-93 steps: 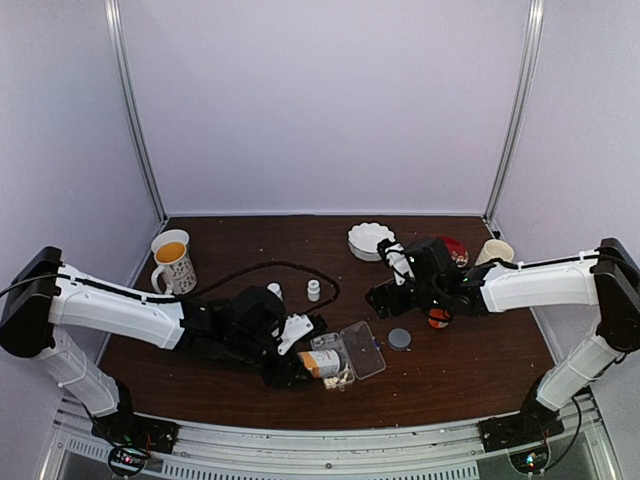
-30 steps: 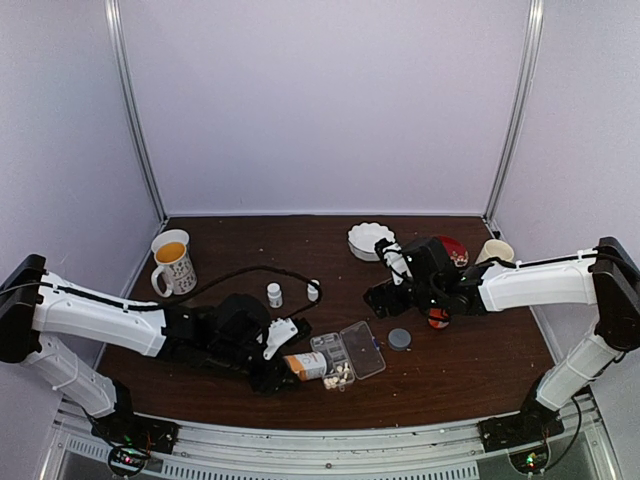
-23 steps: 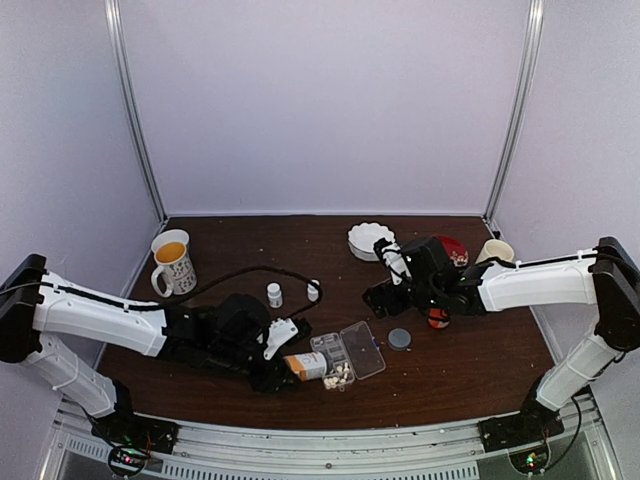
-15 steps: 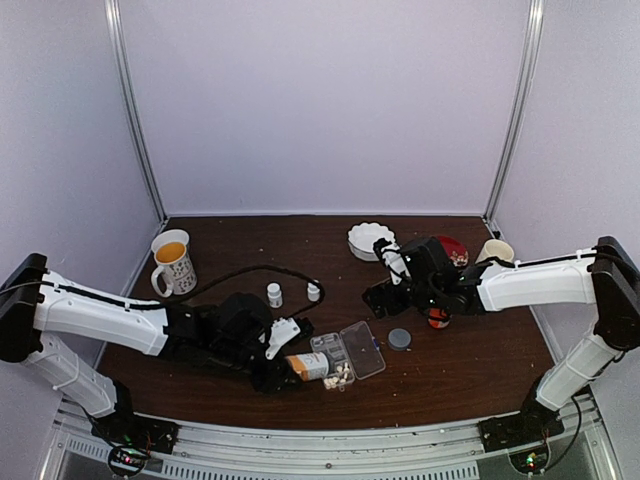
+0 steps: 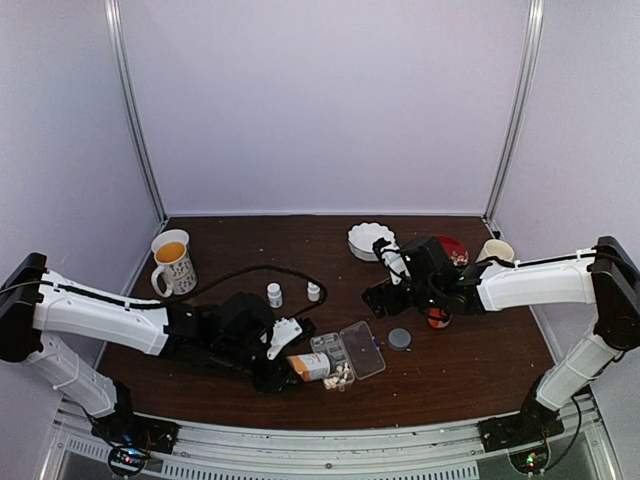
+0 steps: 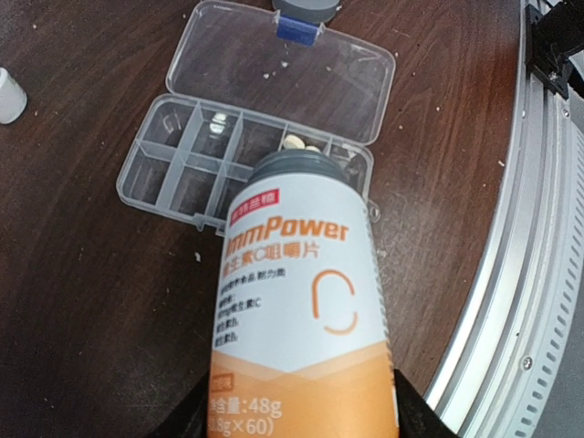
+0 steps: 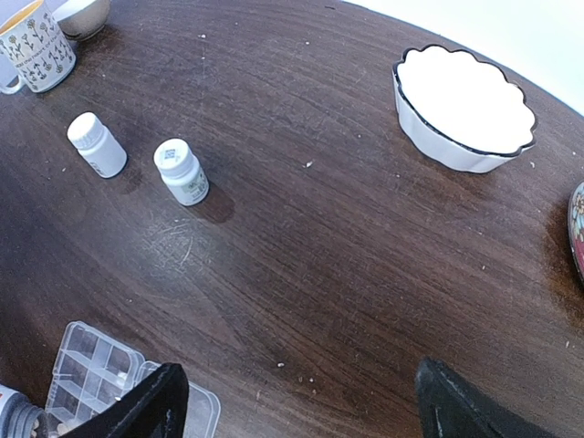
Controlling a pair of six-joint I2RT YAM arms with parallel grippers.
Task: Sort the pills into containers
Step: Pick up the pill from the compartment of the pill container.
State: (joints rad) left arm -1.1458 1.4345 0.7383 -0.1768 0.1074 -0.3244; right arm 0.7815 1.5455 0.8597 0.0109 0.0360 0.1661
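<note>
Pinching orange plastic pill bottle (image 6: 301,301) with white label in left hand (image 5: 288,357), dark fingers (image 6: 187,420) on either side of bottle's base end. Holds bottle tipped over, open grey mouth pointing at flat clear plastic organiser box (image 6: 155,164) and overlapping box's near row of cells at end closest to table edge. Cannot tell if mouth touches box. Shows box's clear hinged lid (image 6: 301,64) swung open flat on dark brown wooden table (image 5: 480,365), blue latch on lid's far edge. Shows tiny cream-white pills (image 6: 299,142) in cell just past bottle mouth, one more pale pill in a cell further along; from top view, pale cluster at box's near end. Holds right hand (image 7: 301,401) spread wide above bare table, nothing between its fingers, well apart from box. Shows small white plastic bottle (image 7: 96,144) and second small white bottle (image 7: 182,171) upright, near each other, not touching. Shows white scalloped ceramic bowl (image 7: 465,105) further back, floral mug (image 5: 172,260) with orange liquid at far left, round grey cap (image 5: 399,339) just right of lid.
</note>
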